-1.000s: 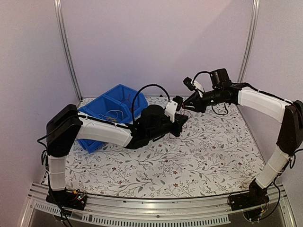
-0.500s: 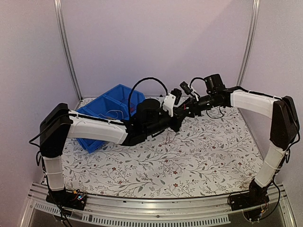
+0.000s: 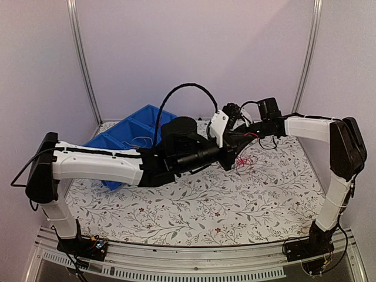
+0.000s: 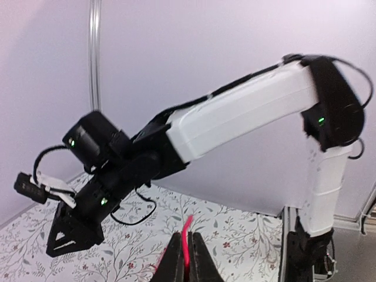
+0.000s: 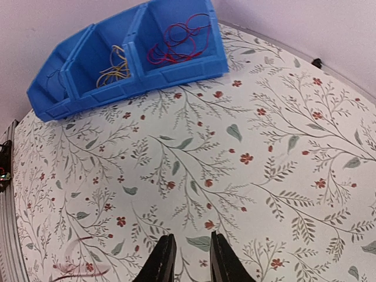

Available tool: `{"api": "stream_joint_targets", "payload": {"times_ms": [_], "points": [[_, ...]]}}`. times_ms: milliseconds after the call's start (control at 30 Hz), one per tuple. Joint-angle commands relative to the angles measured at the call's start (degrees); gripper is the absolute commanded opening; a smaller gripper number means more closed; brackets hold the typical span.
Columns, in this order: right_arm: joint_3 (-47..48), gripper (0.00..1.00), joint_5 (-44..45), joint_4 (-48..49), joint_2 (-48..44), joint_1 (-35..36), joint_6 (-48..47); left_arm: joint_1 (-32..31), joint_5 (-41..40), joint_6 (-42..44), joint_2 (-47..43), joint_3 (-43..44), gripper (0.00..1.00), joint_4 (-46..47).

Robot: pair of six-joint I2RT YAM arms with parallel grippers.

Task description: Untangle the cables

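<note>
Red cable (image 4: 188,226) sits pinched in the closed left hand (image 4: 185,239), which has swung up and rightward since a second ago. It is now well above the right hand (image 5: 188,247), whose fingers stand narrowly parted with nothing seen between them. Behind on the flowered counter (image 5: 282,117), a yellow bundle (image 5: 113,66) and a red-and-dark bundle (image 5: 176,44) lie in separate compartments of the blue bin (image 5: 176,73).

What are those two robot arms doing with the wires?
It's an untangling job. The left end effector is pinched shut on a red cable, held up over the table. The right end effector is open and holds nothing. In the blue bin, a yellow cable and another red bundle lie in separate compartments.
</note>
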Motion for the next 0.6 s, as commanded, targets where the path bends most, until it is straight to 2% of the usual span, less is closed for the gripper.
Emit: {"api": "stream_joint_targets", "payload": {"times_ms": [0,167,267,367,433,567], "points": [[-1.7,0.25,5.7,1.7,4.6,-7.9,2.3,-3.6,-3.3,6.1,-8.6,2.3,0.0,1.2],[-3.3,0.2,3.0,2.2,6.2,-14.0,2.3,-4.2,-6.1,9.1,-13.4,1.9,0.0,1.0],[-3.4,0.2,0.1,1.8,6.0,-15.8,2.1,-4.1,-7.8,11.4,-14.9,1.2,0.0,0.3],[-4.2,0.24,-7.0,1.2,3.9,-16.1,-0.3,-3.9,-9.5,12.7,-14.9,0.4,0.0,-0.2],[-3.9,0.3,-14.0,-0.1,1.5,-16.1,-1.5,-3.8,-9.8,12.4,-14.5,-0.3,0.0,-0.3],[-0.8,0.44,-29.5,-9.3,-1.4,-15.7,-8.6,-3.6,-9.4,11.7,-13.0,-1.1,0.0,-1.0]]}}
